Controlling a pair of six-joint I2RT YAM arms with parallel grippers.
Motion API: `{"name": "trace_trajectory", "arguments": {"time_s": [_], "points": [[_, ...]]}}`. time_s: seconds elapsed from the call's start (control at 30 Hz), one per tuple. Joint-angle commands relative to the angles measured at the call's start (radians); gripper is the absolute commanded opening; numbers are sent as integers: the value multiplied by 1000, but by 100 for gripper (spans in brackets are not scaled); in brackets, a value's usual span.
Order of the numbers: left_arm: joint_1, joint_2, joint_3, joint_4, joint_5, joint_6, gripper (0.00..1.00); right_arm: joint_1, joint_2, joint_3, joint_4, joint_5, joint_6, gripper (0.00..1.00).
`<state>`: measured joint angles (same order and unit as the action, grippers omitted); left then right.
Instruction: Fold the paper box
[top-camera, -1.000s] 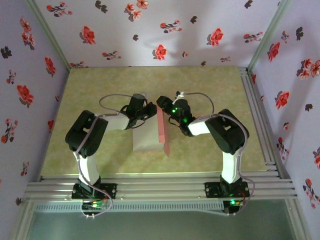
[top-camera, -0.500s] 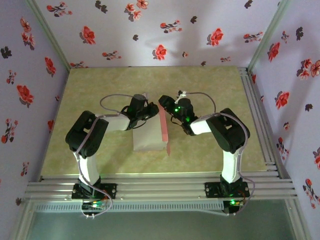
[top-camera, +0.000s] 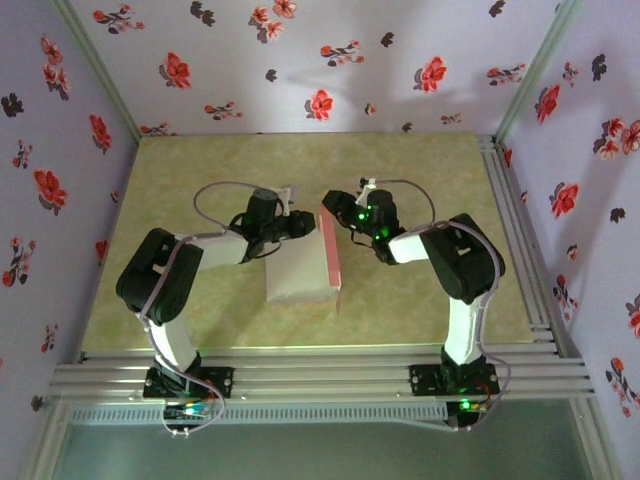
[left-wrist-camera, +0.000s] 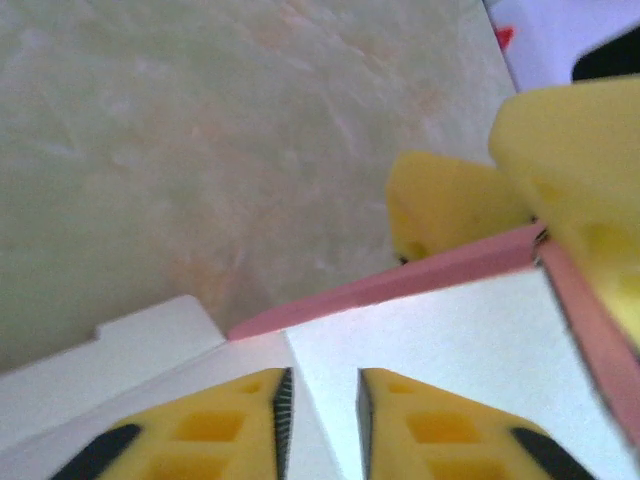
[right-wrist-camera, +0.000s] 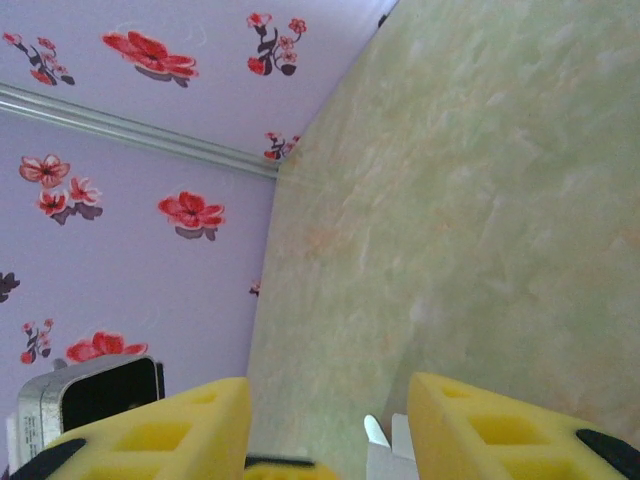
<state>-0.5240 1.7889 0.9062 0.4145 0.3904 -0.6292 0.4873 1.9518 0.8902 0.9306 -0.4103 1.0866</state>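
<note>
Sitting just nearer than mid-tabletop, the paper box (top-camera: 298, 275) shows its pale panel flat while its pink flap (top-camera: 330, 255) stands up along the right side, steeper now than a second ago. The left hand (top-camera: 305, 226) is at the far edge of that pale panel. Its pads were clenched a moment back and now show a narrow slit, released, with white card under them in the wrist view. Behind it the left arm's elbow has swung out to the left and nearer the base.

The right hand (top-camera: 333, 210) has edged a little farther from its base and sits at the far top end of the pink flap. Its yellow fingers (left-wrist-camera: 450, 205) are parted, both outside the box's corner; whether they press it I cannot tell.

Around the box there's bare green tabletop (top-camera: 200, 170) to the far side, left and right. Metal rails (top-camera: 330, 365) run along the near edge and up the right side, with flowered walls (top-camera: 330, 60) closing in the rest.
</note>
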Motion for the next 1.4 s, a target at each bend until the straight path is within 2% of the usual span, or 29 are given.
{"name": "trace_trajectory", "arguments": {"time_s": [0.0,0.1,0.4,0.73,1.1,1.37], "points": [[32,-5,-14,31,134,178,34,-22,4,24,-134,-106,4,46],[27,4,-22,68,179,282,39,-32,4,41,-160,-137,-4,46],[21,57,-8,140,200,483,42,-64,4,83,-221,-229,-12,46],[16,170,58,290,245,467,42,-104,14,140,-296,-319,-2,46],[9,258,133,344,292,442,42,-116,50,194,-333,-389,26,46],[7,278,162,321,327,430,29,-128,74,252,-389,-437,27,46]]}}
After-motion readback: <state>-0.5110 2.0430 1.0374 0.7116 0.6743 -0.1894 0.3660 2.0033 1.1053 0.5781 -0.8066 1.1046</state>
